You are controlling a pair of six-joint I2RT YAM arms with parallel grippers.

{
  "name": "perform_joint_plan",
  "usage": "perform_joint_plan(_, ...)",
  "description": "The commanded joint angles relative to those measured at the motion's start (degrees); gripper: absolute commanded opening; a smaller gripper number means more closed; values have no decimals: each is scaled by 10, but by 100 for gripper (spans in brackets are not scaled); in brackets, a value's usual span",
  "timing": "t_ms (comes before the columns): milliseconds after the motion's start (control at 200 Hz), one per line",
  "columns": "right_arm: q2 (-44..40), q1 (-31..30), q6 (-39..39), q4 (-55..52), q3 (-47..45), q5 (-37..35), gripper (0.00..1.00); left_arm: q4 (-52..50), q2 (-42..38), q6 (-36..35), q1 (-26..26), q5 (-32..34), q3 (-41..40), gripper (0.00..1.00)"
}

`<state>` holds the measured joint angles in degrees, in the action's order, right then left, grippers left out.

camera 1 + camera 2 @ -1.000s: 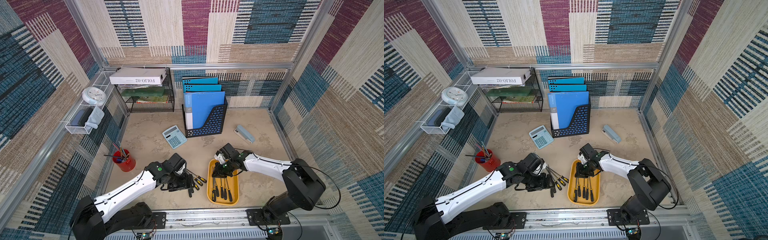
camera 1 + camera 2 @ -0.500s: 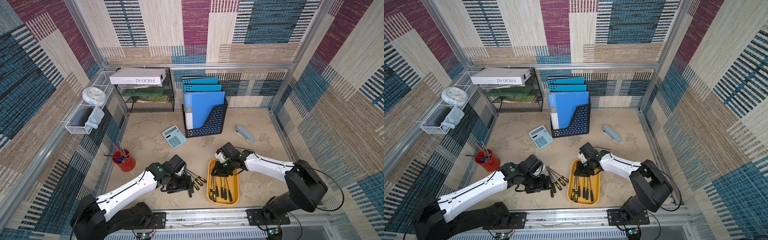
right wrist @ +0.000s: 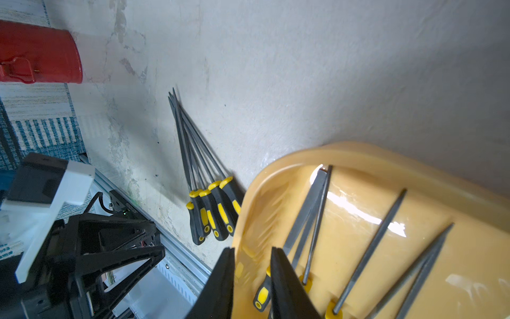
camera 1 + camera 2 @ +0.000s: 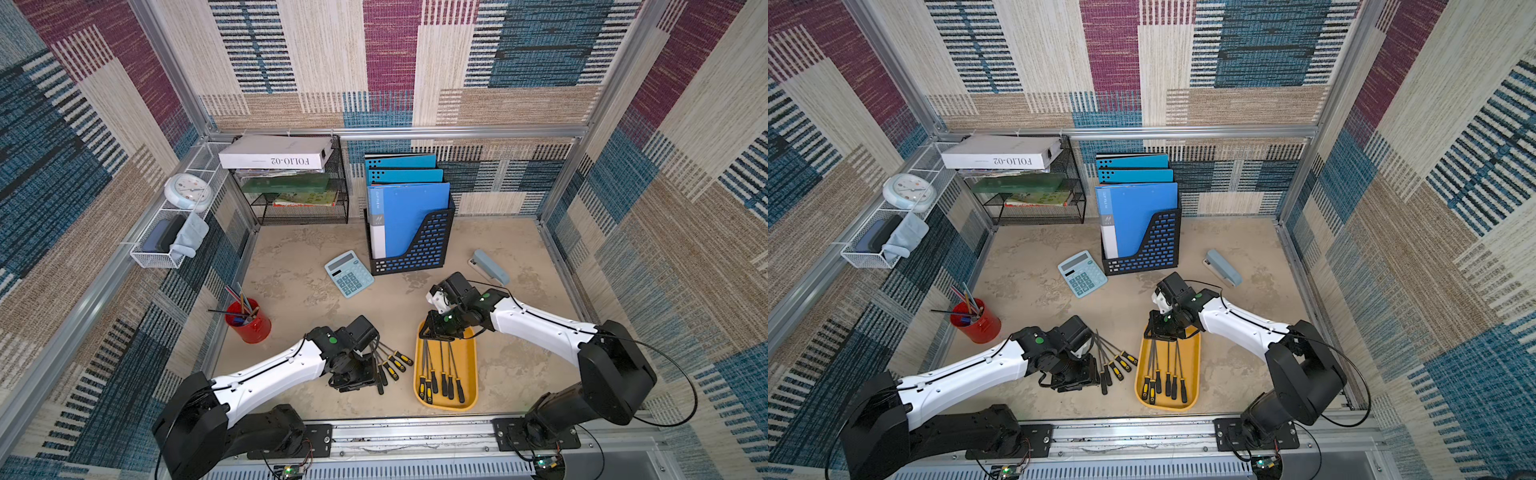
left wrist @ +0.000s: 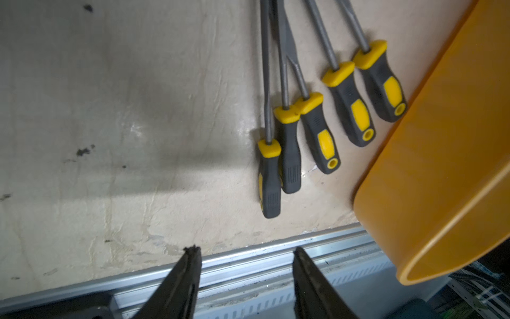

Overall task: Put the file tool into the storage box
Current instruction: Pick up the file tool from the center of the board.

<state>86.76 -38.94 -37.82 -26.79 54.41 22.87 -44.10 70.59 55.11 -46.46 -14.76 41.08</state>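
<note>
**Counter layout from above, 12 o'clock at the rear wall**
The storage box (image 4: 470, 365) lies at 5 o'clock on the counter (image 4: 299, 291), near the front edge, with several file tools (image 4: 442, 374) lying lengthwise in it. Five loose file tools (image 4: 390, 369) lie on the counter just beside the box, at its 9 o'clock. The pencil cup (image 4: 248, 326) stands at 9 o'clock, the calculator (image 4: 349, 274) at 10 o'clock, the folder holder (image 4: 419, 253) at 12 o'clock, the stapler (image 4: 490, 266) at 2 o'clock and the wire rack (image 4: 303, 199) at 11 o'clock against the rear wall.

Beige tabletop (image 4: 299, 291), calculator (image 4: 349, 274) centre, folder holder (image 4: 419, 253) above it, stapler (image 4: 490, 266) right, red cup (image 4: 249, 326) left, loose files (image 4: 392, 361) beside storage box (image 4: 469, 365) below.
</note>
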Motion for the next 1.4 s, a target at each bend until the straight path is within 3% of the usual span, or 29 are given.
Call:
perform_joint_plan(0, 2, -1, 10, -9, 0, 5, 29, 1, 19, 17, -11, 21, 9, 55)
perform_joint_plan(691, -2, -1, 29, -11, -9, 11, 28, 10, 160, 29, -37, 62, 52, 46)
perform_joint_plan(1022, 1, -1, 37, -13, -8, 16, 27, 9, 171, 26, -38, 72, 66, 47)
perform_joint_plan(1102, 2, -1, 39, -13, -7, 16, 27, 6, 184, 23, -38, 71, 68, 41)
perform_joint_plan(1287, 3, -1, 39, -13, -3, 17, 27, -7, 197, 13, -38, 65, 66, 15)
perform_joint_plan(1398, 3, -1, 36, -9, 1, 25, 27, -38, 174, 2, -37, 75, 71, 10)
